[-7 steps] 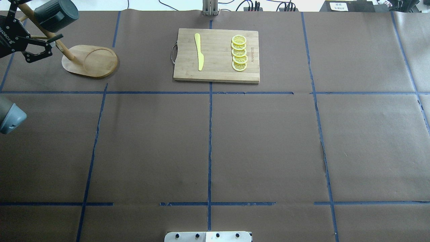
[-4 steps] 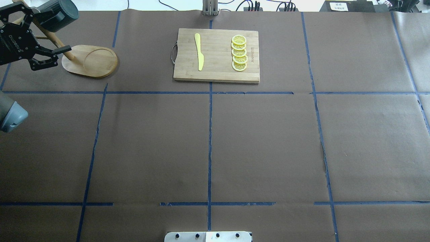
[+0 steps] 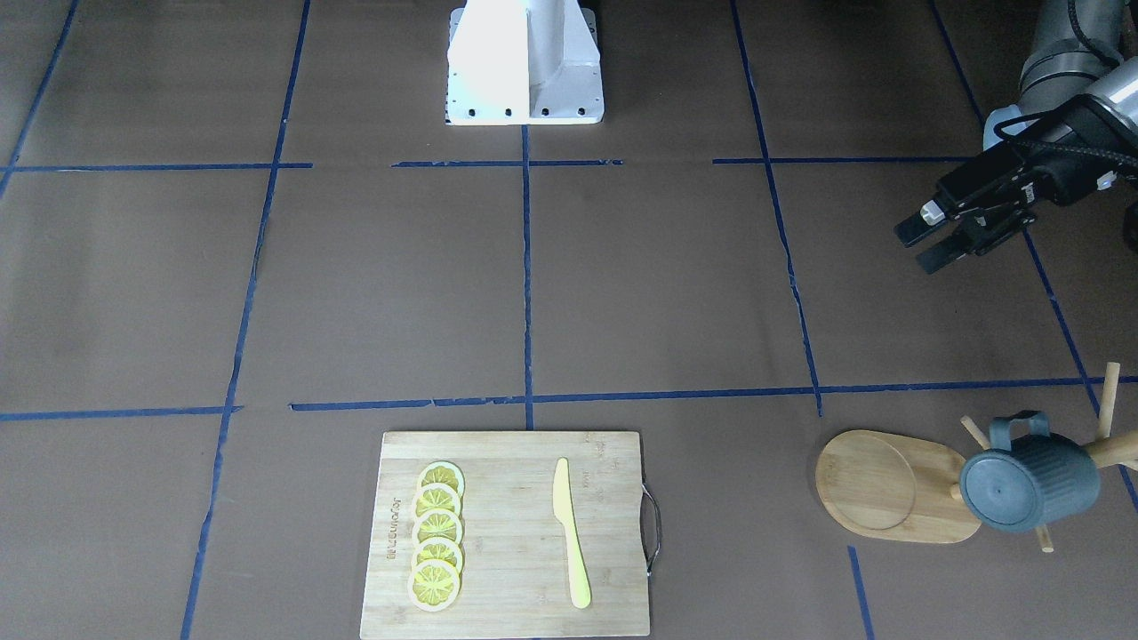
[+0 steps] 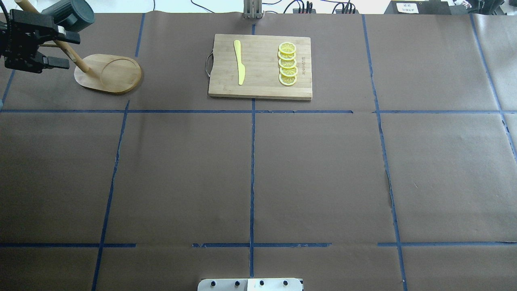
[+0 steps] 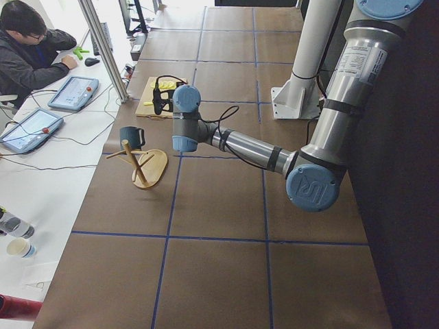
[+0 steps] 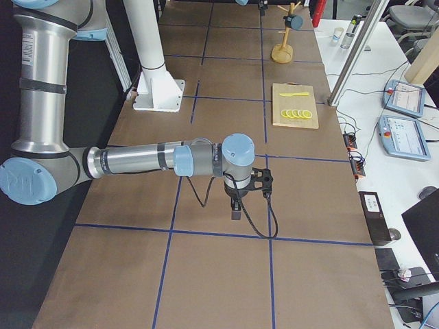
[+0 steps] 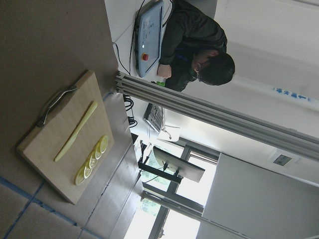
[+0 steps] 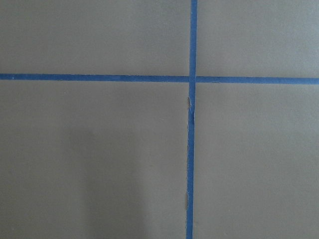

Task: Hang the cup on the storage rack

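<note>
The dark teal-grey cup point(image 4: 70, 12) hangs by its handle on a peg of the bamboo storage rack point(image 4: 109, 74) at the table's far left corner. In the front view the cup point(image 3: 1031, 484) shows its bottom, next to the rack's oval base point(image 3: 889, 484). My left gripper point(image 4: 62, 50) is open and empty; it is apart from the cup, away from the rack's post. In the front view the left gripper point(image 3: 925, 247) hovers well back from the rack. My right gripper point(image 6: 235, 205) shows only in the right side view, pointing down at the table; it is open.
A rectangular bamboo cutting board point(image 4: 262, 87) holds a yellow knife point(image 4: 239, 62) and several lemon slices point(image 4: 287, 64) at the far middle. An operator point(image 5: 27, 51) sits at the side desk with tablets. Blue tape lines cross the brown paper.
My left gripper has turned and drawn back from the rack's post, still open. The left arm's elbow has left the overhead view. The cup stays on its peg.
</note>
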Controlling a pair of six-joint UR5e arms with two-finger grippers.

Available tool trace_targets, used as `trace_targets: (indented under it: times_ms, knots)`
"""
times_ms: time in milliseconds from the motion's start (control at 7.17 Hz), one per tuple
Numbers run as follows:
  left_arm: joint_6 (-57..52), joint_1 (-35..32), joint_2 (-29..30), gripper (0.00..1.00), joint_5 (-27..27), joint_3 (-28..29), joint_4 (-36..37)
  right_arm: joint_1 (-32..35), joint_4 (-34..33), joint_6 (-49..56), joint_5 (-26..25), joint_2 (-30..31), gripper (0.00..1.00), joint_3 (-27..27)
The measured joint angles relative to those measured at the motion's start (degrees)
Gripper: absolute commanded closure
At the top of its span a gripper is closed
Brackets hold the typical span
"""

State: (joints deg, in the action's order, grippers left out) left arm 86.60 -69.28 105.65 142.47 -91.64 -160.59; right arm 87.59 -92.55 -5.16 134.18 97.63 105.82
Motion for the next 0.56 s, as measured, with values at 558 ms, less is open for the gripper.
trace_targets:
  times_ms: [558]
  knots:
    - [-44.1,-1.4,-4.6,0.0,-5.2,-0.4,16.9,-0.4,0.0,-0.5,0.1,-0.1,0.0,0.0]
